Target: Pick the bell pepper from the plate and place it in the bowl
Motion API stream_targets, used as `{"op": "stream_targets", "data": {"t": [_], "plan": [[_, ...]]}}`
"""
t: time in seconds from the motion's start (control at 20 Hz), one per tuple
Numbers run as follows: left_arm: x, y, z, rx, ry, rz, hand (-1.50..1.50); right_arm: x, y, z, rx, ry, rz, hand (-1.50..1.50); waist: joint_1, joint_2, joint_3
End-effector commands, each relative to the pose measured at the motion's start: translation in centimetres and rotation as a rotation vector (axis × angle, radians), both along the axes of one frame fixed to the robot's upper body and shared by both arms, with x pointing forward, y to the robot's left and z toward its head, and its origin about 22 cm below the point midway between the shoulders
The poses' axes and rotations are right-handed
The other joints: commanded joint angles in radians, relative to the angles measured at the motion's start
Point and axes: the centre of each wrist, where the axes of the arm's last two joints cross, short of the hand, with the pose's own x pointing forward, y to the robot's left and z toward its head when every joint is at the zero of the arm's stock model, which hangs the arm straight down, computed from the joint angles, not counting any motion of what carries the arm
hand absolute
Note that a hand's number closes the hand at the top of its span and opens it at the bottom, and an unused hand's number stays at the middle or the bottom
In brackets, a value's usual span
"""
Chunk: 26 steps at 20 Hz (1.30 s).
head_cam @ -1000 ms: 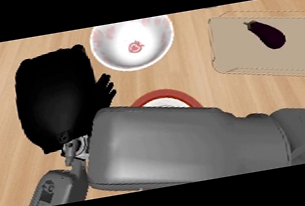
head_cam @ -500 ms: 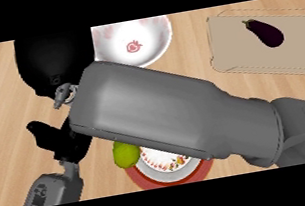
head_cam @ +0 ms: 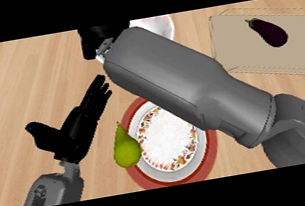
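A yellow-green, pear-shaped fruit (head_cam: 124,146) stands upright at the left rim of the red-rimmed patterned plate (head_cam: 168,172), in the spot where the task names a bell pepper. My right forearm crosses the view from lower right to top centre. Its black hand (head_cam: 101,37) sits over the left part of the white bowl (head_cam: 159,23), hiding most of it. Whether that hand holds anything is not visible. My left hand (head_cam: 77,123) is open with fingers up, just left of the fruit and apart from it.
A tan cutting board (head_cam: 252,55) lies at the right, and a dark purple eggplant (head_cam: 268,31) rests on it. Wooden counter (head_cam: 11,88) stretches to the left of the hands.
My right forearm has swung up and away, carrying its hand to the bowl and uncovering the plate and the green fruit. The left hand has come into fuller view.
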Motion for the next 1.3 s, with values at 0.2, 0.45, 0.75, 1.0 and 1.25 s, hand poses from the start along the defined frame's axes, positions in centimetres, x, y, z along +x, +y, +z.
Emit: {"op": "stream_targets", "data": {"t": [0.2, 0.45, 0.75, 1.0, 1.25], "plan": [[-0.2, 0.0, 0.1, 0.011, -0.003, -0.022, 0.00, 4.5, -4.4, -3.6, -0.076, -0.020, -0.093, 1.50, 0.022, 0.012, 0.000], [0.9, -1.2, 1.2, 0.012, -0.017, -0.038, 0.00, 6.2, -7.4, -5.1, -0.142, 0.170, -0.192, 1.50, 0.041, 0.030, 0.000], [0.7, -1.4, 0.4, -0.001, -0.025, -0.038, 0.00, 6.9, -9.7, -6.6, 0.047, 0.198, -0.214, -1.50, 0.046, 0.037, 0.001], [-0.1, -1.3, 0.5, 0.016, -0.019, -0.062, 0.00, 7.0, -10.7, -7.4, 0.237, 0.124, -0.154, -1.50, 0.051, 0.030, 0.004], [0.3, -1.0, 0.1, 0.015, -0.020, -0.009, 0.00, 5.6, -8.0, -6.1, 0.616, -0.150, -0.085, -1.50, 0.013, 0.017, 0.007]]}}
